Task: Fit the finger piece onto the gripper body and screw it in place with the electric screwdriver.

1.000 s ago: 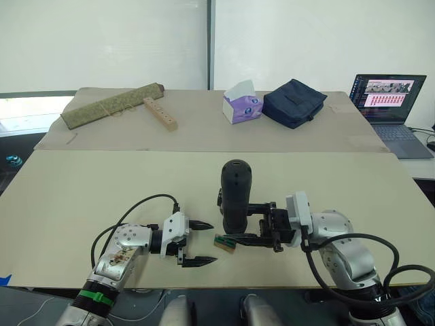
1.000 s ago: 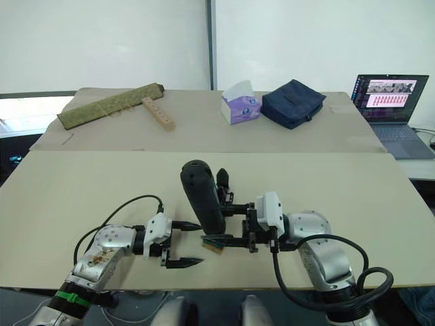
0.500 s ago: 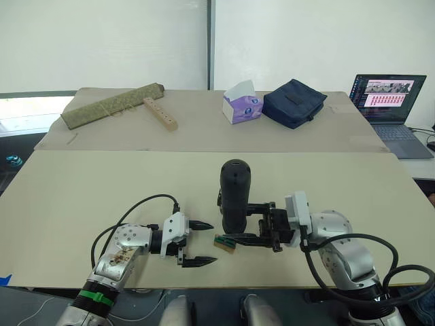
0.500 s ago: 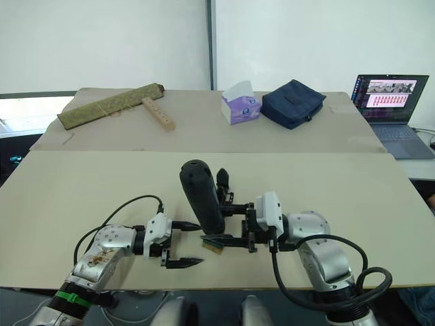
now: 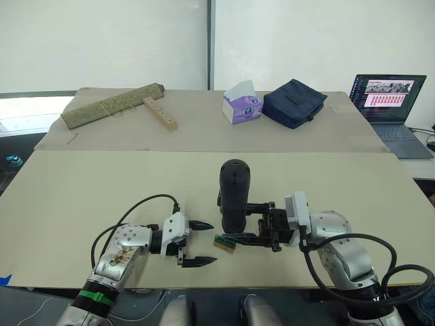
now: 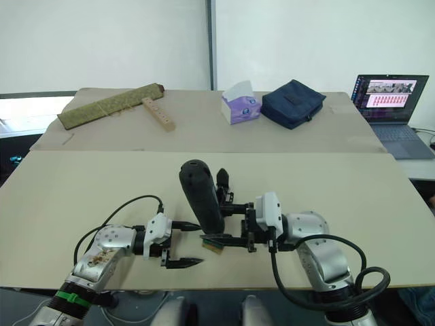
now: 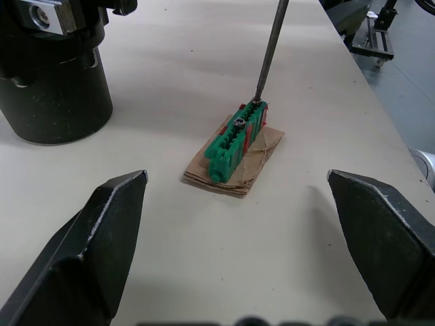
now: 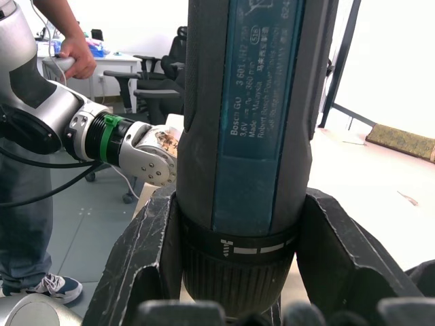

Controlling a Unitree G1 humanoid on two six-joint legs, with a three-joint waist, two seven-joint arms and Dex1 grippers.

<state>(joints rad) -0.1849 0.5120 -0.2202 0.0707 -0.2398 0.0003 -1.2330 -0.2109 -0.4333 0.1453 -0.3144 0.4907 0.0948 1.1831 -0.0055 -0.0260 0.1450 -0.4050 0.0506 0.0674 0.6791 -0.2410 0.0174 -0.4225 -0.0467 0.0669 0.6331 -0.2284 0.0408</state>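
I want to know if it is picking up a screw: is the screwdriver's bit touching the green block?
Touching. In the left wrist view the electric screwdriver's metal bit comes down and its tip sits on a screw in the far end of the green block, no gap showing.

On the near table (image 5: 81, 197), the electric screwdriver (image 5: 234, 197) stood upright at centre, clamped in the right gripper (image 5: 262, 222) to its right. The small block (image 7: 236, 142) lay in front of the screwdriver, its bit (image 7: 270, 47) touching the block's top. The left gripper (image 5: 197, 242) sat left of the block, apart from it, fingers spread. The gripper body (image 6: 221, 185) seemed to stand just behind the screwdriver, mostly hidden. On the far table (image 5: 204, 136), left to right: rolled mat (image 5: 112, 105), wooden bar (image 5: 160, 113), tissue box (image 5: 241, 102), pouch (image 5: 293, 102); to the right of that table, a laptop (image 5: 391, 109).
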